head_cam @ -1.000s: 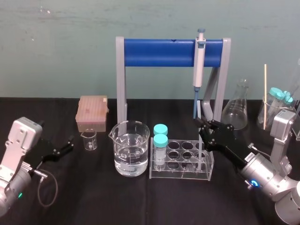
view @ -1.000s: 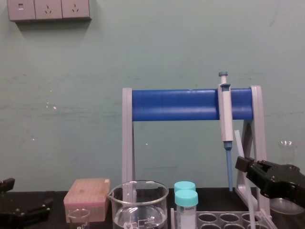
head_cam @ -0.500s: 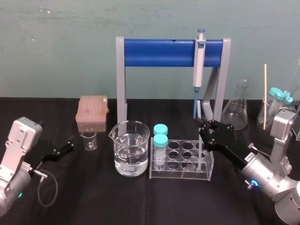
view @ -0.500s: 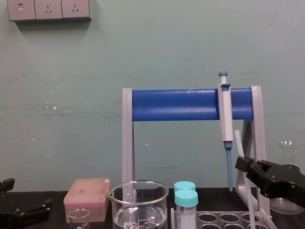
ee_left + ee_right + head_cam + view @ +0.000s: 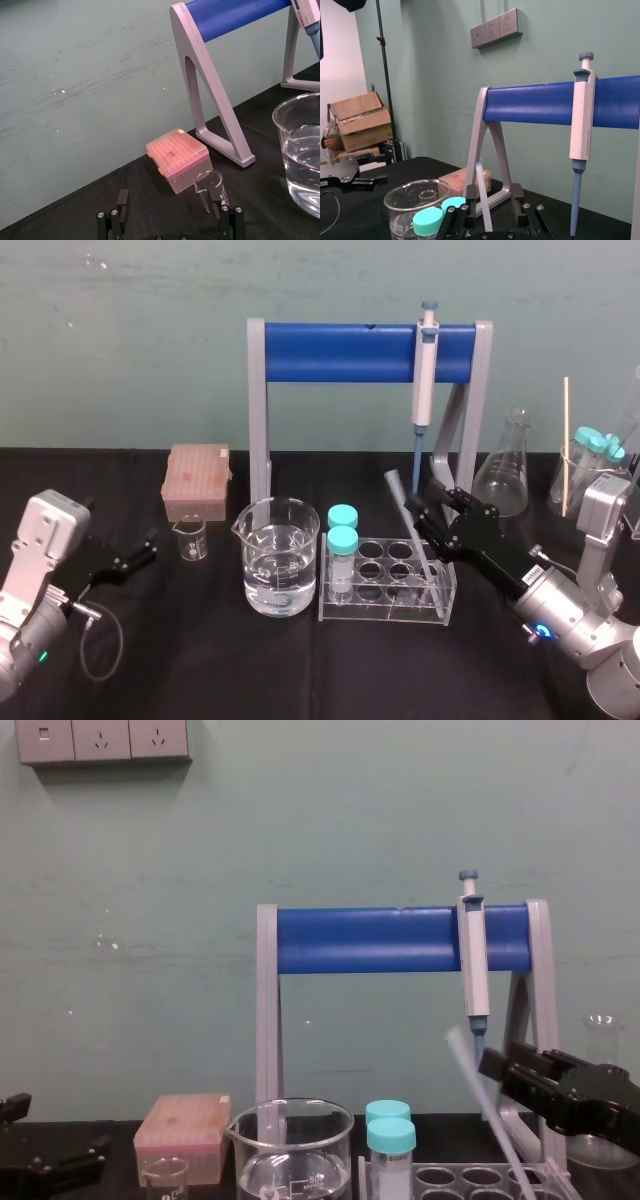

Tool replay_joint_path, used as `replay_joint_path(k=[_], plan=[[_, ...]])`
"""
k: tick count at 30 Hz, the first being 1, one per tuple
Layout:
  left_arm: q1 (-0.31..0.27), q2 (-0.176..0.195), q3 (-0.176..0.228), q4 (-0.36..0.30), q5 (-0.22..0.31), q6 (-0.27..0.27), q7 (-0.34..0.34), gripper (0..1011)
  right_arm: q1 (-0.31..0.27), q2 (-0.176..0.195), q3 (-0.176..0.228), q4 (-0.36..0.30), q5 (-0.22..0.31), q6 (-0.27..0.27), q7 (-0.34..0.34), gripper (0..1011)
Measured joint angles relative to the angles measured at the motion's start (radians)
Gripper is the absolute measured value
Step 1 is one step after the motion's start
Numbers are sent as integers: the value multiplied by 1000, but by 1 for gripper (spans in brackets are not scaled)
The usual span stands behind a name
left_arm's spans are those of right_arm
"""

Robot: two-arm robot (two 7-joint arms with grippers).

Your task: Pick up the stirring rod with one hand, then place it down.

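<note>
The rod (image 5: pixel 405 512) stands in the rack (image 5: pixel 385 615), its lower end in a hole at the rack's right end. It leans, top tipped toward the robot's left, and the upper half rises clear above the rack's top plate. In the chest view the rod (image 5: pixel 480 1095) slants across in front of the stand's right leg, its top just below the pipette (image 5: pixel 473 955).

The right gripper (image 5: pixel 437 502) reaches in from the right, low over the rack's right end, level with the rod's upper half. Its fingers (image 5: pixel 517 200) are spread. The rod (image 5: pixel 482 192) lies just past their tips — not clamped.

The left gripper (image 5: pixel 147 548) sits low over the table at the far left, fingers (image 5: pixel 227 220) wide apart and holding nothing, near a small beaker (image 5: pixel 190 538) and a pink tip box (image 5: pixel 197 480).

A large beaker (image 5: pixel 280 555) of clear liquid stands just left of the rack, and two capped tubes (image 5: pixel 342 530) stand in the rack's left end. The pipette hangs on the blue stand (image 5: pixel 340 352) — behind the rack.
</note>
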Motion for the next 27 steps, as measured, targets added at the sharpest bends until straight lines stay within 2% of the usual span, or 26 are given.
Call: replay_joint_path(k=[5,18,22,27], plan=[[0,0,0,0,0,0,0,1000,0,0,0,0,0,0,0,612],[0,0,0,0,0,0,0,1000,0,0,0,0,0,-1,1,985],[0,0,0,0,0,0,0,1000,0,0,0,-2,-2,-6,0,1000],[0,0,0,0,0,0,0,1000,1,-16,32,-29,-12,-53,-56,1000]])
